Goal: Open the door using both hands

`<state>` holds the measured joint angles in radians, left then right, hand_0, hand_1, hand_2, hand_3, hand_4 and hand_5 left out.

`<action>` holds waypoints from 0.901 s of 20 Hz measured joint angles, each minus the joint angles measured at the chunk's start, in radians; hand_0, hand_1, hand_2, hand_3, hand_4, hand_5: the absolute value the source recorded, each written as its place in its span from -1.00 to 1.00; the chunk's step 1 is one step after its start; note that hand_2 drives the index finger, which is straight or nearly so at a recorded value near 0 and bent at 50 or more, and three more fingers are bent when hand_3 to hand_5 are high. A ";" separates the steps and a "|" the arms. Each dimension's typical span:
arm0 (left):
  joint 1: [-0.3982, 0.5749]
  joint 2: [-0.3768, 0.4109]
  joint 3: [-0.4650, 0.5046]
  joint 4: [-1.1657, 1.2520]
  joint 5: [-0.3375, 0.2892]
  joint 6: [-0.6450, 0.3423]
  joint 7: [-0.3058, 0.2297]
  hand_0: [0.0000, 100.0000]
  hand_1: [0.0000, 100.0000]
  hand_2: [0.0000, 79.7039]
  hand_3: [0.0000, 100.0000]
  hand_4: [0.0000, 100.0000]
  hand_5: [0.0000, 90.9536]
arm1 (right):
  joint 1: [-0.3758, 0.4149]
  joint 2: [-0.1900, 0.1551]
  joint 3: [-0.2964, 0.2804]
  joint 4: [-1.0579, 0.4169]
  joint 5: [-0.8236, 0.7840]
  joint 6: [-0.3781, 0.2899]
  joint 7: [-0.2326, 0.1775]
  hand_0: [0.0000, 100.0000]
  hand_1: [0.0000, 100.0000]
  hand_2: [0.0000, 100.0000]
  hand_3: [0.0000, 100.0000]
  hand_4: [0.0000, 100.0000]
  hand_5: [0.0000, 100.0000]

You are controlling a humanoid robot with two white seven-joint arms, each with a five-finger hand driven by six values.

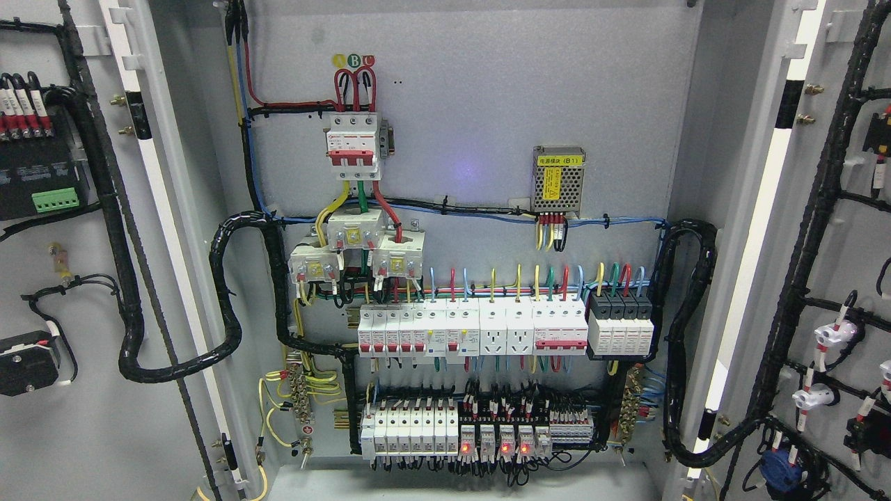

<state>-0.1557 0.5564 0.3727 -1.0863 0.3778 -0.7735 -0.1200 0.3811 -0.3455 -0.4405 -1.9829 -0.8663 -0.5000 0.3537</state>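
A grey electrical cabinet fills the head view with both doors swung wide. The left door (83, 417) shows its inner face at the picture's left, with black cable looms and a green terminal block on it. At the right, the right door (846, 229) also shows its inner face, carrying black cable bundles and white connectors. Between them the back panel (473, 104) is fully exposed. Neither of my hands nor any arm shows in this view.
On the back panel sit a red-and-white main breaker (353, 142), a metal power supply with a yellow label (558, 179), rows of white breakers (473, 330) and relays with red lights (494, 440). Thick black conduit (226, 306) loops from each door into the cabinet.
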 measured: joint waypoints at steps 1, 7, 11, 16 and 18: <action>0.000 0.001 0.000 0.002 0.000 0.000 0.000 -0.76 0.11 -1.00 -1.00 -1.00 -1.00 | 0.002 0.000 0.000 -0.003 -0.002 0.000 -0.001 -0.84 -0.74 -1.00 -1.00 -1.00 -1.00; -0.002 0.003 -0.013 0.004 0.000 0.000 0.000 -0.76 0.11 -1.00 -1.00 -1.00 -1.00 | 0.024 0.001 0.007 -0.034 -0.009 -0.005 0.010 -0.84 -0.74 -1.00 -1.00 -1.00 -1.00; -0.002 0.003 -0.023 -0.003 0.000 0.000 0.000 -0.76 0.11 -1.00 -1.00 -1.00 -1.00 | 0.044 0.000 0.027 -0.055 -0.011 -0.016 0.012 -0.84 -0.74 -1.00 -1.00 -1.00 -1.00; -0.005 0.002 -0.039 -0.024 0.000 0.000 0.000 -0.76 0.11 -1.00 -1.00 -1.00 -1.00 | 0.063 -0.006 0.064 -0.074 -0.012 -0.026 0.013 -0.84 -0.74 -1.00 -1.00 -1.00 -1.00; -0.003 0.000 -0.045 -0.042 0.001 0.000 0.000 -0.76 0.11 -1.00 -1.00 -1.00 -1.00 | 0.067 -0.011 0.085 -0.080 -0.011 -0.027 0.013 -0.84 -0.74 -1.00 -1.00 -1.00 -1.00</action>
<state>-0.1585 0.5562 0.3281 -1.1281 0.3785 -0.7734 -0.1203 0.4482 -0.3569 -0.3556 -2.0628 -0.8776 -0.5267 0.3671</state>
